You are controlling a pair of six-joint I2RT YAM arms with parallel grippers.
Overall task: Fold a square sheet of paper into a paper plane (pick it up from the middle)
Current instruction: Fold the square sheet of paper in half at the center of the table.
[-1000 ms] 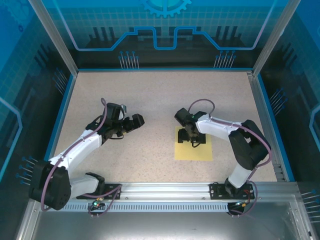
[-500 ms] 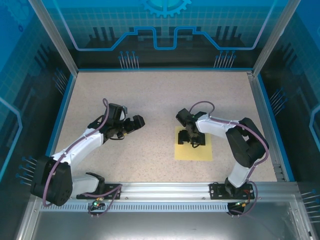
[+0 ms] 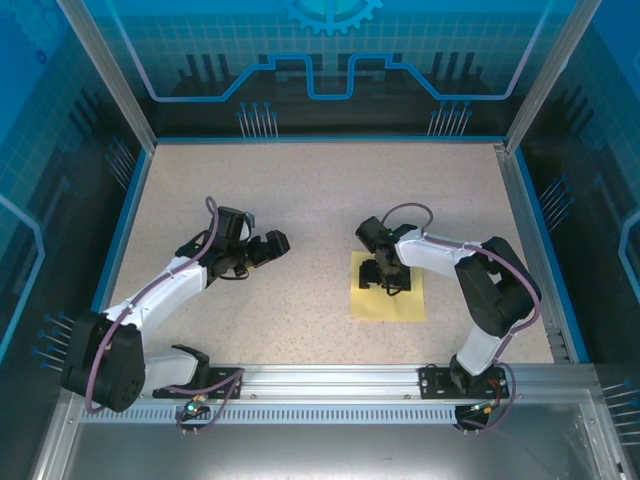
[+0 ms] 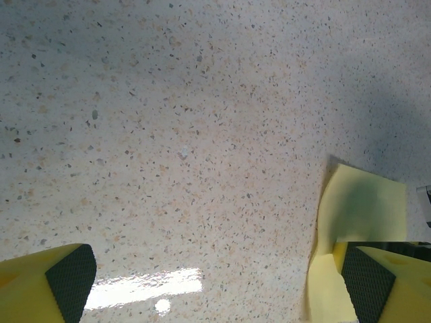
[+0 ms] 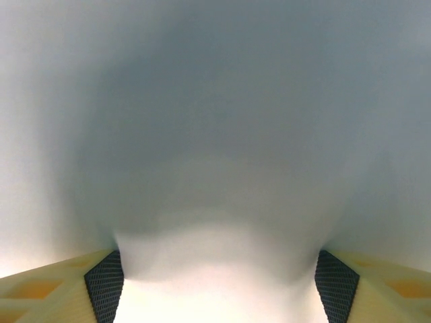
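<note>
Lying on the table: the square sheet of paper (image 3: pixel 388 305) is flat on the speckled table (image 3: pixel 300 180), right of centre and toward the near side.
Right arm: the right arm (image 3: pixel 480 290) rises from its base at the near right, folds at a raised elbow, and its forearm runs left over the sheet; the wrist bends so the head points down.
Right gripper: the right gripper (image 3: pixel 388 283) stands over the far-middle part of the sheet, tips down at the paper.
Right gripper jaws: apart. In the right wrist view the right gripper (image 5: pixel 215 289) shows one dark pad (image 5: pixel 104 286) at each lower corner, with a pale blurred surface close between them. Whether the paper is pinched I cannot tell.
Left arm: the left arm (image 3: pixel 160 290) stretches low from its base at the near left, up and to the right, with the wrist turned toward the sheet.
Left gripper: the left gripper (image 3: pixel 278 243) hangs above bare table, well apart from the sheet and to its left.
Left gripper jaws: wide, holding nothing. In the left wrist view the left gripper (image 4: pixel 215 276) has its fingers (image 4: pixel 71 279) at opposite lower corners.
Sheet from the left wrist: the sheet (image 4: pixel 363 208) shows at the right, partly behind the right-hand finger.
</note>
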